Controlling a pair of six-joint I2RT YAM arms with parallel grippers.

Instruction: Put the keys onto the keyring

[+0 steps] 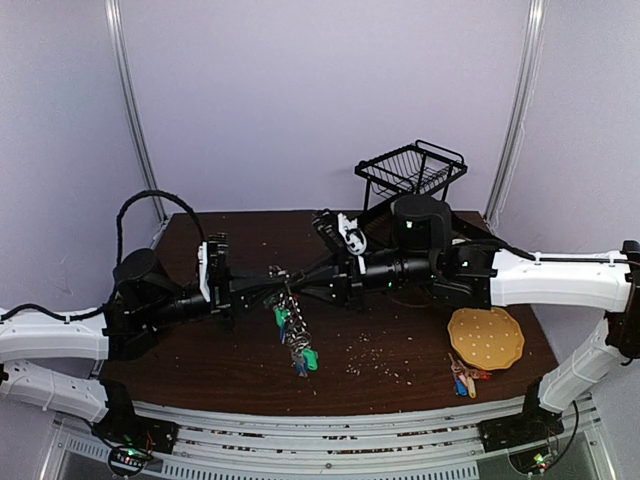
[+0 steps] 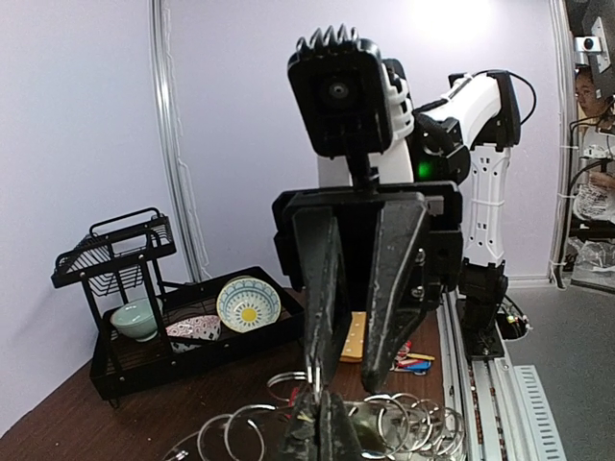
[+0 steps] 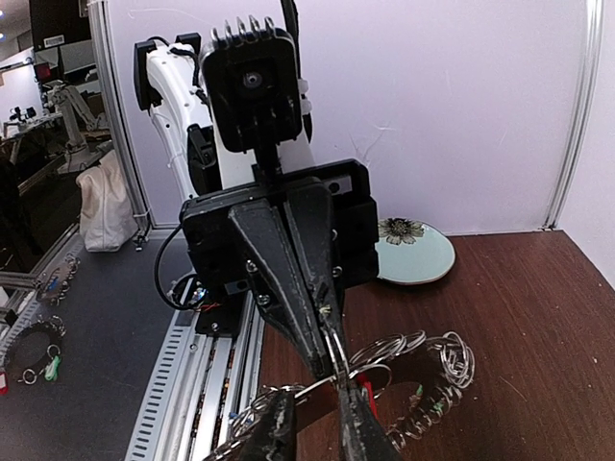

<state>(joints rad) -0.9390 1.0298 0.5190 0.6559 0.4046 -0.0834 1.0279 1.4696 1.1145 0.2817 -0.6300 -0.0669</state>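
Your left gripper (image 3: 330, 351) clamps the keyring (image 3: 423, 357); the right gripper (image 3: 315, 413) beside it is narrowly parted. Likely stiff, slick wire: pinch bare ring.

Table (image 1: 220, 350): dark brown wood look, matt, gritty with pale crumbs.
Keyring (image 3: 423, 360): bright silver metal wire, shiny, smooth.
Keys (image 1: 310, 358): green and blue plastic tags, slight gloss.
Left gripper (image 3: 329, 360), right gripper (image 2: 346, 379): matt black plastic.
Arm shell (image 1: 560, 280): smooth white plastic, glossy.
Rack (image 1: 410, 168): black metal wire.
Plate (image 2: 248, 303): glazed, glossy.
Disc (image 1: 485, 338): yellow, matt, dimpled.
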